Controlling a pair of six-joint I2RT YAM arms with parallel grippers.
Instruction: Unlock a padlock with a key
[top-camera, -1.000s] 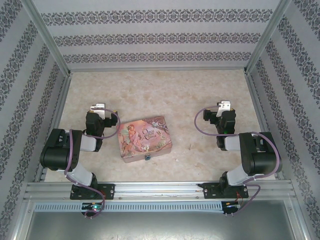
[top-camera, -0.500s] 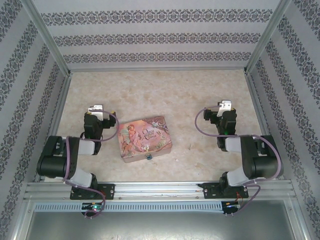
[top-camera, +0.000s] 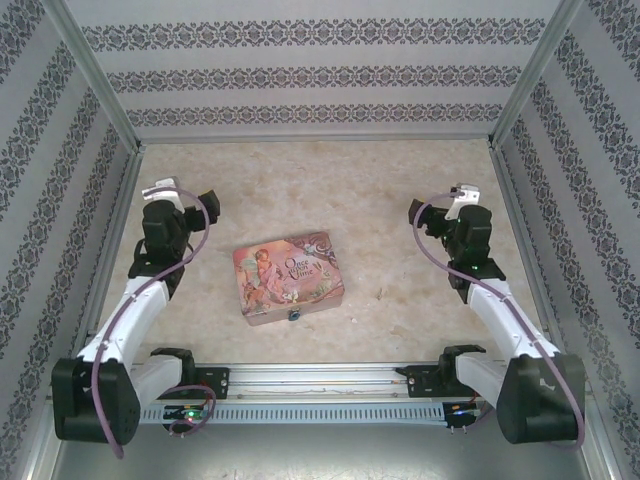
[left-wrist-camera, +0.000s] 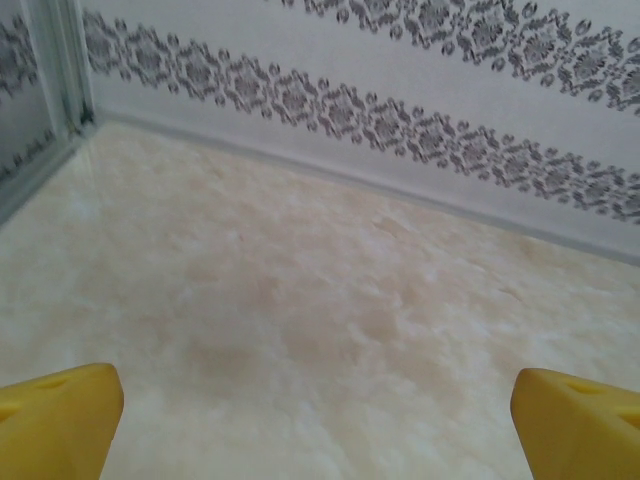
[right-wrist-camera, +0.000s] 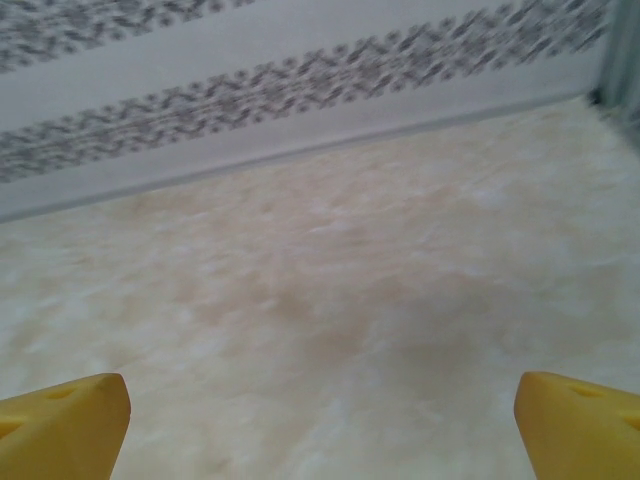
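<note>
The tiny blue padlock (top-camera: 295, 314) hangs at the near front edge of a pink illustrated tin (top-camera: 289, 277) in the middle of the table. A pale speck to the right of the tin, the key (top-camera: 379, 293), lies on the marbled surface. My left gripper (top-camera: 176, 194) is up at the far left of the tin, well away from it. My right gripper (top-camera: 459, 196) is far right of it. In the left wrist view the left gripper (left-wrist-camera: 320, 425) is open, its yellow fingertips (left-wrist-camera: 55, 420) wide apart over bare table. The right gripper (right-wrist-camera: 320, 425) looks the same, with nothing between its fingertips (right-wrist-camera: 60, 425).
Patterned walls (top-camera: 320, 75) enclose the table on three sides, with metal corner posts (top-camera: 95, 75). An aluminium rail (top-camera: 320, 380) runs along the near edge where both arm bases are bolted. Open marbled table (top-camera: 320, 200) lies beyond the tin.
Both arms have unfolded: their elbows dropped back toward the near rail and both grippers rose, the left one also shifting slightly leftward. Tin, padlock and key have not moved.
</note>
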